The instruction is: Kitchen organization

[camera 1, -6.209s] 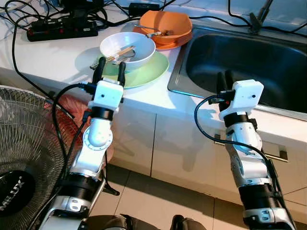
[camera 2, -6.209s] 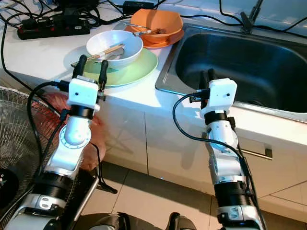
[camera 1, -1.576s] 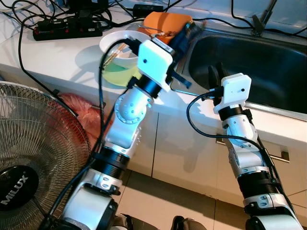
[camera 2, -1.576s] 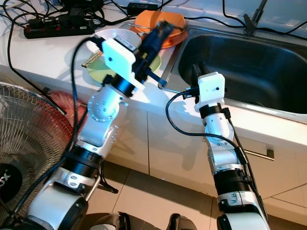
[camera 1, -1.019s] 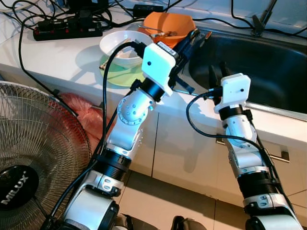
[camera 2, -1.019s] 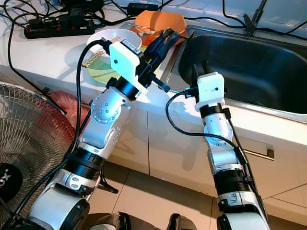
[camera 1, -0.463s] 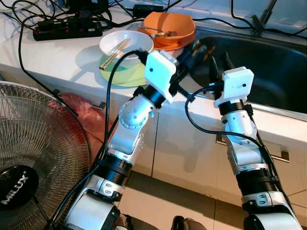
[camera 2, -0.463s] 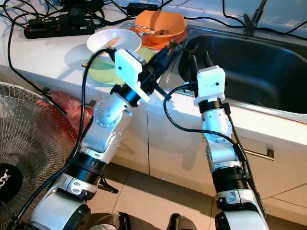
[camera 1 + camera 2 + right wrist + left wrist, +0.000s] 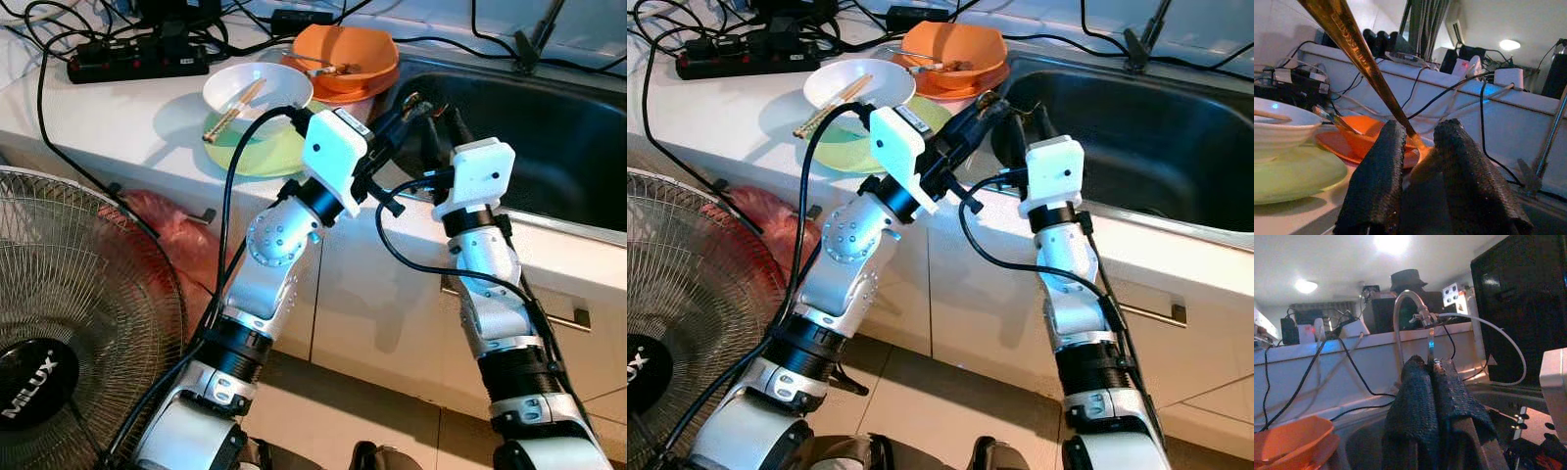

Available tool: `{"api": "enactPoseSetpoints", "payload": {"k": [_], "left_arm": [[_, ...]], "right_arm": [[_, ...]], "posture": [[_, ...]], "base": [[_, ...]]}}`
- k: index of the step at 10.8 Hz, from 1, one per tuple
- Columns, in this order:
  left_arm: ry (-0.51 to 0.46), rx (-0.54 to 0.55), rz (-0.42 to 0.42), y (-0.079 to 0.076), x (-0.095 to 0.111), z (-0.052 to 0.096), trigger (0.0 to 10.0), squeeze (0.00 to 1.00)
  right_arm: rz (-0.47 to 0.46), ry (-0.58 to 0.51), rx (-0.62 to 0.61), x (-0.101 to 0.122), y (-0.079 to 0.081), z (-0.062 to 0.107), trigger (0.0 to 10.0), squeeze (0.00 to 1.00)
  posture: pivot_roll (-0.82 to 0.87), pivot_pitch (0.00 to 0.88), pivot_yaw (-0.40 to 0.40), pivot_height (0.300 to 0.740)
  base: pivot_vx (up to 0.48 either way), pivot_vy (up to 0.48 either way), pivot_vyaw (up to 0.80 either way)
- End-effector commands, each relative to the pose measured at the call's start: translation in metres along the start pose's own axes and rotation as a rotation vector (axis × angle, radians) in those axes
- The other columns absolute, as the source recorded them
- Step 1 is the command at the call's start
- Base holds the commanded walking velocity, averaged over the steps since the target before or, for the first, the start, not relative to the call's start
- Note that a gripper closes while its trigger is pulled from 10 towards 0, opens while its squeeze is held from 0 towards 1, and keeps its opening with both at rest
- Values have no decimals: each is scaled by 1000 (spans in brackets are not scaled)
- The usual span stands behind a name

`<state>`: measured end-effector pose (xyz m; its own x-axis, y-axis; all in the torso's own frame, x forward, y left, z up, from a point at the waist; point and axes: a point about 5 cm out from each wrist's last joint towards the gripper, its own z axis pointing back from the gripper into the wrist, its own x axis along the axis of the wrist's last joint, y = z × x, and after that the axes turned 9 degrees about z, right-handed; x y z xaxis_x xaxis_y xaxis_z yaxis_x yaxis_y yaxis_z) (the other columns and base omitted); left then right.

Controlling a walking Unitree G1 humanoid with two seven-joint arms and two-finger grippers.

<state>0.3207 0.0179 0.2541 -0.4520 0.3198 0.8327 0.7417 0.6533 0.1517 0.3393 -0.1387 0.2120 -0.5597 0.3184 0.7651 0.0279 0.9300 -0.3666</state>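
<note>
Swinging across from the white bowl (image 9: 258, 90), the left pincer (image 9: 416, 104) now hangs over the sink (image 9: 549, 127) rim, clamped on a gold spoon (image 9: 1364, 66). Beside it, the right pincer (image 9: 1420, 171) stands apart around the spoon's bowl; the handover may fumble, dropping it.

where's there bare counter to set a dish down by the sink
Bare white counter lies between the power strip and the green plate, running toward the front edge. The sink basin looks open too. It is crowded at the sink's corner: orange bowl, white bowl with chopsticks, and both grippers, left and right.
</note>
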Motion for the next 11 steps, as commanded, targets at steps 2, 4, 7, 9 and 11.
{"api": "enactPoseSetpoints", "payload": {"k": [2,4,7,9,11], "left_arm": [[5,-39,18,-9,-1,-1,10000,0],[20,-56,31,-13,-4,0,10000,0],[33,-66,37,-15,-6,0,10000,0],[38,-66,36,-15,-6,1,10000,0],[40,-60,30,-14,-6,1,10000,0]], "right_arm": [[-10,-32,8,7,4,-2,10000,0],[-10,-29,8,7,4,-2,10000,0],[-4,-24,-7,7,3,-3,10000,0],[4,-20,-12,6,2,-3,0,0],[11,-14,-13,5,1,-3,0,0]], "posture": [[11,112,12,740],[12,112,11,740],[11,111,12,740],[12,110,12,740],[13,109,11,740]], "base": [[0,0,0],[0,0,0],[0,0,0],[0,0,0],[0,0,0]]}}
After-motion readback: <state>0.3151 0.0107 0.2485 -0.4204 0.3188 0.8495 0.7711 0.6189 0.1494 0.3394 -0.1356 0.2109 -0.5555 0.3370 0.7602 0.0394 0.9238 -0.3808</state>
